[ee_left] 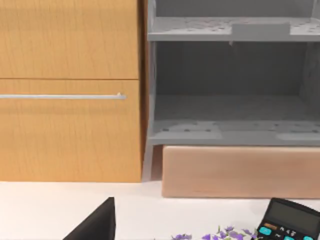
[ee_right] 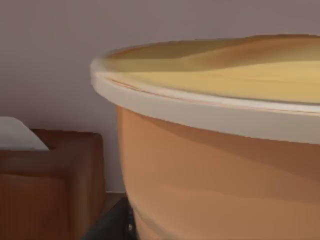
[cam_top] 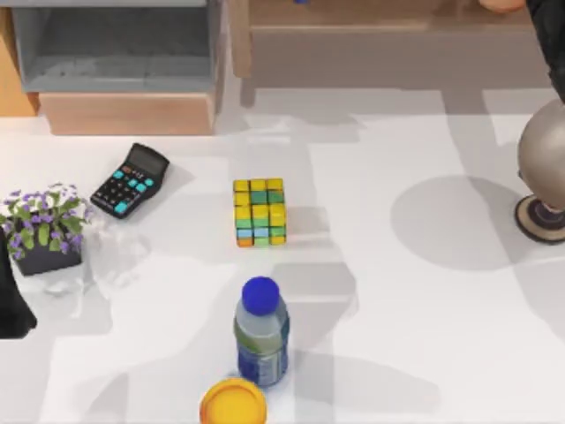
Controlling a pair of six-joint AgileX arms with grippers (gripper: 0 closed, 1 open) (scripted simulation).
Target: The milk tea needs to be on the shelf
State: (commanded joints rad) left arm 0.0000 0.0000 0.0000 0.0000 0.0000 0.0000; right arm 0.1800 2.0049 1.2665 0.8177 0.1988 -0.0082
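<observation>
The milk tea (cam_top: 503,3) stands at the far right of the table against the top edge of the top view, over the shelf's (cam_top: 380,31) long wooden top board. Up close in the right wrist view, the milk tea (ee_right: 215,165) is an orange-tan cup with a creamy rim and top. My right gripper (cam_top: 534,13) reaches in from the right and is shut on the cup, one dark finger (ee_right: 114,226) lying against its side. A brown tissue box stands just beside the cup. My left arm (cam_top: 13,305) is parked at the table's left edge.
On the table sit a calculator (cam_top: 131,180), a colour cube (cam_top: 259,211), a blue-capped bottle (cam_top: 261,336), a yellow disc (cam_top: 232,405) and a potted purple plant (cam_top: 42,231). A grey-lined cubby (cam_top: 119,44) stands at the back left. A grey rounded shape over a dark disc (cam_top: 540,219) sits at the right edge.
</observation>
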